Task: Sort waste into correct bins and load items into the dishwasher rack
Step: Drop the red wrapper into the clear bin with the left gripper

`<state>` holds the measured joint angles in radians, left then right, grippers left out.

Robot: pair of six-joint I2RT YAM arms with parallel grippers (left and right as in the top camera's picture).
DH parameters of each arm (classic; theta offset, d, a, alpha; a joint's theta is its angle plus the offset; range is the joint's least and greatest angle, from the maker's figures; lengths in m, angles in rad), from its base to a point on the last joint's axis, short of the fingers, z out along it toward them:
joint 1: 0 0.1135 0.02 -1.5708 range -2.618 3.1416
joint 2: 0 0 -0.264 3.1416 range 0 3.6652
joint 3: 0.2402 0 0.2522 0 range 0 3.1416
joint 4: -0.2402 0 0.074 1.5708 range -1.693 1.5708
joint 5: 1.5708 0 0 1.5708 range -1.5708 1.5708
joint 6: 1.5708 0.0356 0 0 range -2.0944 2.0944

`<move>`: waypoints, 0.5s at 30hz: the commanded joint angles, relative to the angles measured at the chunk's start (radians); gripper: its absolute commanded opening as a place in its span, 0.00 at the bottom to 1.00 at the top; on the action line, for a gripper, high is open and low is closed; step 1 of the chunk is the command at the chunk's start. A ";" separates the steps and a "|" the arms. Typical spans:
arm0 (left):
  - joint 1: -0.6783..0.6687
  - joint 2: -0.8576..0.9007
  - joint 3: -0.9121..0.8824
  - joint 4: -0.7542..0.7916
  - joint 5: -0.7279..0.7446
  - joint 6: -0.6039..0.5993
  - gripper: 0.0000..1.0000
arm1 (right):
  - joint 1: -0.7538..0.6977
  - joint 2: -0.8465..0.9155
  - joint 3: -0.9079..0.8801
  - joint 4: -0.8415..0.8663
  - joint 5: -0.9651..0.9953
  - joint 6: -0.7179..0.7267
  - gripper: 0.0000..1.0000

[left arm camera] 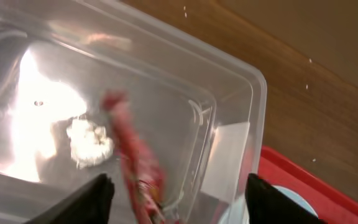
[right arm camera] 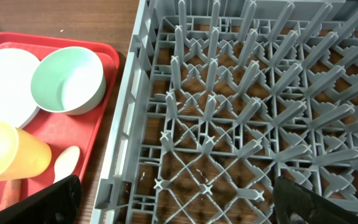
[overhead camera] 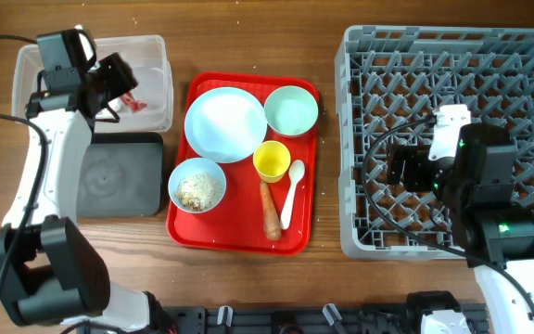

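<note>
Red, the serving tray [overhead camera: 239, 237] at the overhead's centre carries one plate [overhead camera: 225, 123], two bowls [overhead camera: 291, 110], one cup [overhead camera: 272, 160], one carrot [overhead camera: 271, 211] and one spoon [overhead camera: 291, 190]; one black tray [overhead camera: 119, 174] lies left, one rack [overhead camera: 527, 93] right. Left wrist: left gripper [left arm camera: 179, 199] hangs spread apart above one blurred wrapper [left arm camera: 132, 155] inside the tub [left arm camera: 229, 93]. Right wrist: right gripper [right arm camera: 179, 202] gapes wide over rack pegs.
</note>
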<state>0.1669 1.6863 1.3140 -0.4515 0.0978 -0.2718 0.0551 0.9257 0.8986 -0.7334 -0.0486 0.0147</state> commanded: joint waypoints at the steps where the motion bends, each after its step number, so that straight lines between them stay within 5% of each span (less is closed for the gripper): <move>1: 0.000 0.016 0.001 0.045 0.000 0.002 0.80 | -0.004 0.002 0.023 0.002 -0.013 0.014 1.00; 7: -0.056 -0.018 0.001 -0.002 0.265 0.002 0.63 | -0.004 0.002 0.023 0.006 -0.013 0.014 1.00; 15: -0.312 -0.018 0.000 -0.296 0.246 0.006 0.71 | -0.004 0.002 0.023 0.006 -0.013 0.014 1.00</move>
<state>-0.0475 1.6943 1.3140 -0.6598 0.3408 -0.2760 0.0551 0.9257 0.8986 -0.7322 -0.0486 0.0151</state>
